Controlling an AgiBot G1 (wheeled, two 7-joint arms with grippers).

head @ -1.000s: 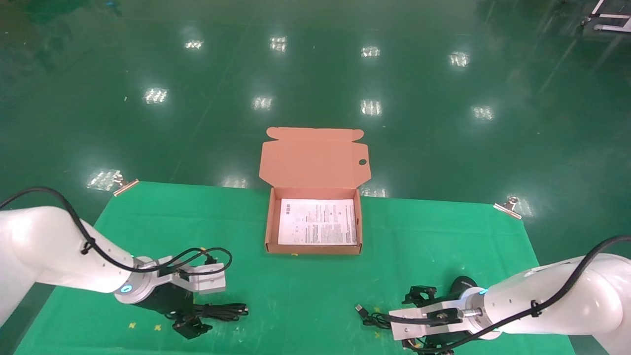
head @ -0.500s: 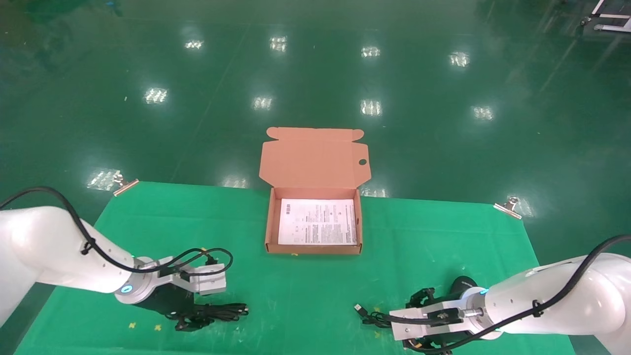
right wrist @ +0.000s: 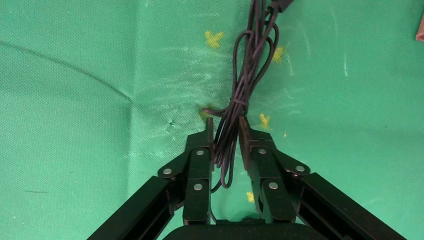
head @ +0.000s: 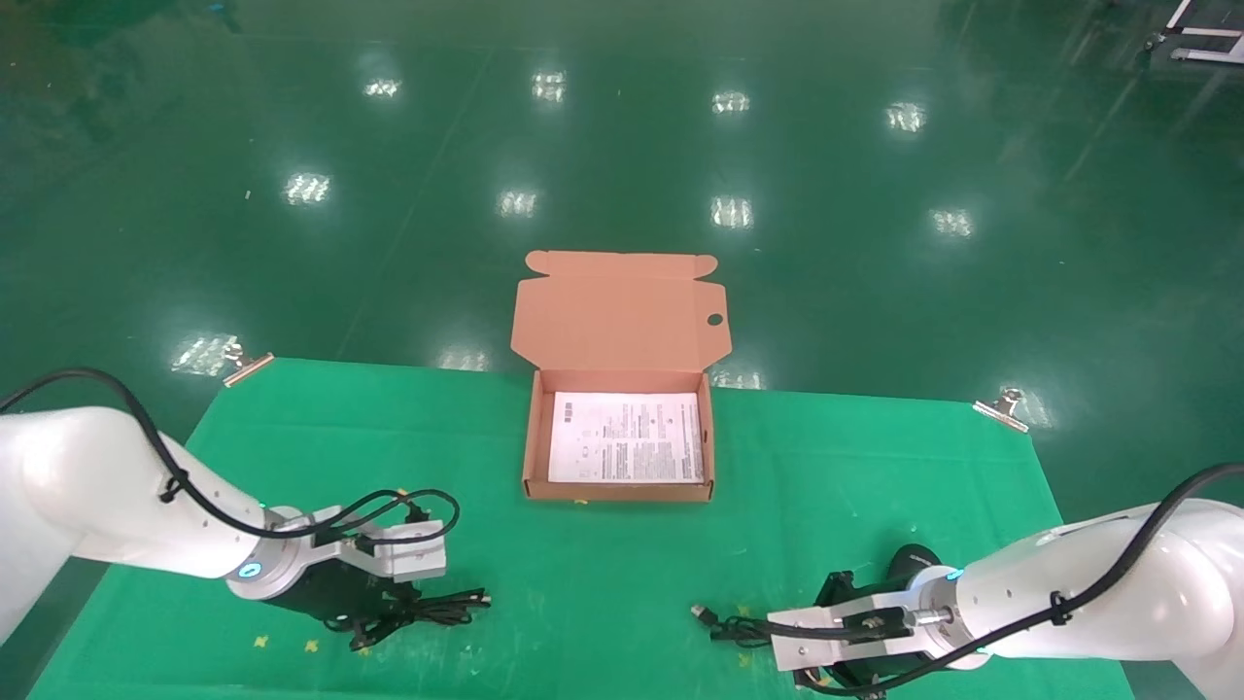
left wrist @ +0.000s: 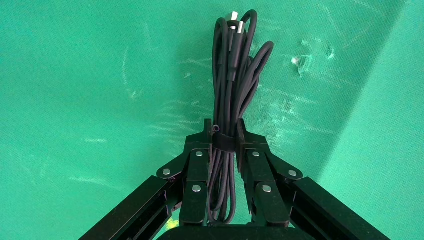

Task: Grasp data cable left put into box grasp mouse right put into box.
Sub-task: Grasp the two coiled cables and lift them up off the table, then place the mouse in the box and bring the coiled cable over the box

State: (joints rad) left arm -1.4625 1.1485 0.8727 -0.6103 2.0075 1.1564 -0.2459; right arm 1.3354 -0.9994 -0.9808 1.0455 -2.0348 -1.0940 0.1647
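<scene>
The mouse (head: pixel 914 561) is mostly hidden behind the right arm in the head view; only a dark rounded part shows beyond the wrist, and its grey label can just be seen. In the right wrist view the mouse body is out of frame, and only its cord (right wrist: pixel 245 90) shows. The near end of the data cable (head: pixel 437 610) is covered by the left arm in the head view.

There is one data cable, one mouse with one cord, one box (head: pixel 619 491) and one white printed sheet (head: pixel 627 437) lying inside it. Two metal clips (head: pixel 1001 406) hold the green cloth at the far corners of the tabletop (head: pixel 583 564).

The left end effector (left wrist: pixel 223 131) is low at the near left of the tabletop, its fingers (left wrist: pixel 197 165) closed nearly together and clamped on the bundled data cable at its tie band. The right end effector (right wrist: pixel 226 131) is low at the near right, its fingers (right wrist: pixel 257 160) narrowed around the looped cord of the mouse, gripping the cord, not the body. The USB plug (head: pixel 702 613) lies on the cloth, pointing toward the middle. The box stands open at the far centre, well apart from both.
</scene>
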